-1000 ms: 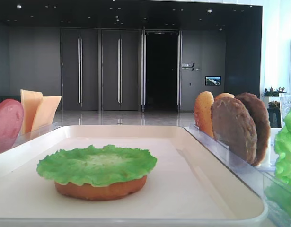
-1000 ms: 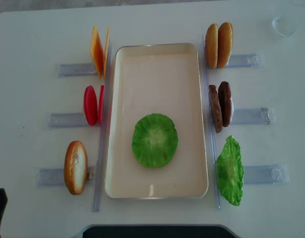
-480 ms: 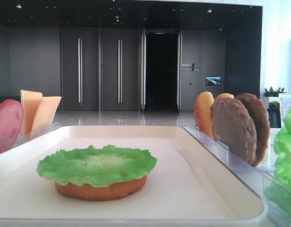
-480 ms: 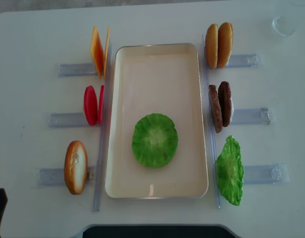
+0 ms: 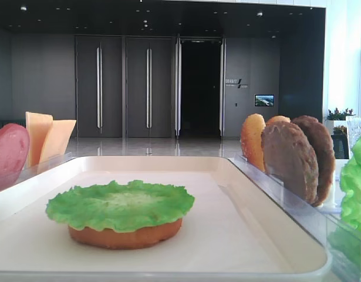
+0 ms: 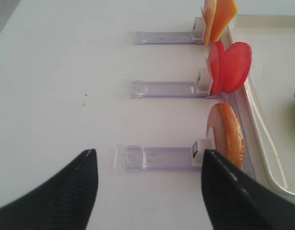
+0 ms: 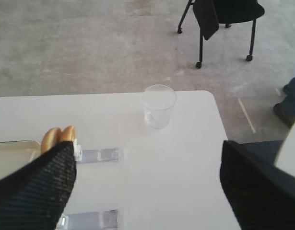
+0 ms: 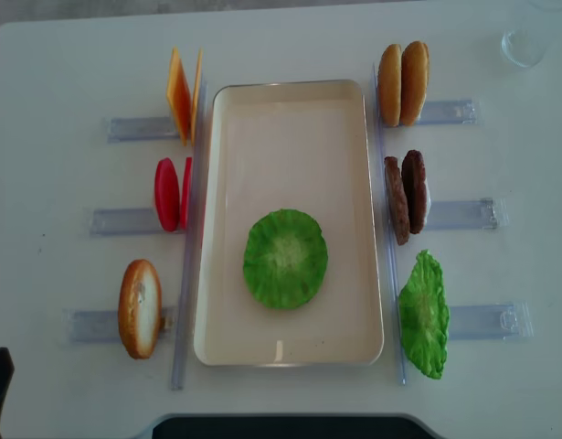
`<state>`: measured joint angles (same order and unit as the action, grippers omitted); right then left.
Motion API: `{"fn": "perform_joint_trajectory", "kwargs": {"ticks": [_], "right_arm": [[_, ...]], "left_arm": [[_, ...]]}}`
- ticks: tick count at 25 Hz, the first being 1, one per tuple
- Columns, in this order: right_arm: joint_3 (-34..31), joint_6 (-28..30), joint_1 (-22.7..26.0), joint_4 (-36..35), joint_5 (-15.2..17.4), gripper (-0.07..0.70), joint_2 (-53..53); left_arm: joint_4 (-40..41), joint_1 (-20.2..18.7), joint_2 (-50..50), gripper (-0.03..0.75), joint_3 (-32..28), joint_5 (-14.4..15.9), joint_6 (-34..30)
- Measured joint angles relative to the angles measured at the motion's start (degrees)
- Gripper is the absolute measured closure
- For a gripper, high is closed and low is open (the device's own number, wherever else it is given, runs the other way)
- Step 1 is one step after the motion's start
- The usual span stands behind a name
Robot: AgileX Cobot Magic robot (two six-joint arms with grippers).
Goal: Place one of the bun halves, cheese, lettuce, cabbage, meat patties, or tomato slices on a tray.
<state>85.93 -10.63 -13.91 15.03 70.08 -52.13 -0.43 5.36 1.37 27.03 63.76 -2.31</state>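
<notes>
Exterior high, low angle: the tray (image 5: 268, 235) carries one bun half (image 5: 126, 235) lying flat, with a lettuce (image 5: 120, 204) leaf draped over it and overhanging all round. Meat patties (image 5: 297, 158) stand on edge in a clear holder (image 5: 297, 205) at the right; tomato slices (image 5: 9, 151) and cheese (image 5: 48, 138) stand at the left.

Right wrist: right gripper (image 7: 147, 187) with its two fingers spread wide, nothing between them. It looks down on bare table near a clear glass (image 7: 159, 106); two upright bun halves (image 7: 58, 136) sit beyond the left finger.

Left wrist: left gripper (image 6: 147, 187) also wide apart and empty, above the table just outside the left holders. Nearest piece is an upright bun half (image 6: 228, 134); the tomato slices (image 6: 231, 67) and cheese (image 6: 219, 17) are further along.

Overhead: stack sits in the tray's near half, far half bare. Spare lettuce (image 8: 423, 315) stands at the right, patties (image 8: 407, 197) above it.

Handling judgement (toy food by the look, so probably light and fairly stiff): the discs stand on edge, so pinch across the two flat faces from above, at the upper rim clear of the holder. Smooth tomato and cheese faces may slip; the patty's grainy surface should grip better. The thin lettuce leaf would likely flex, so take it near the centre of its top edge.
</notes>
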Motion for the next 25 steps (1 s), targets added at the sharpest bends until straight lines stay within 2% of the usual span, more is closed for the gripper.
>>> {"fn": "perform_joint_trajectory", "kwargs": {"ticks": [6, 12, 25], "right_arm": [[-5.6, 0.0, 0.0, 4.9, 0.0, 0.051, 0.1], [-8.4, -0.1, 0.0, 5.7, 0.0, 0.051, 1.2], [-17.1, -0.4, 0.0, 5.8, 0.0, 0.051, 17.5]], "left_arm": [[0.0, 0.0, 0.0, 0.201, 0.0, 0.0, 0.0], [0.0, 0.0, 0.0, 0.201, 0.0, 0.0, 0.0], [0.0, 0.0, 0.0, 0.201, 0.0, 0.0, 0.0]]}}
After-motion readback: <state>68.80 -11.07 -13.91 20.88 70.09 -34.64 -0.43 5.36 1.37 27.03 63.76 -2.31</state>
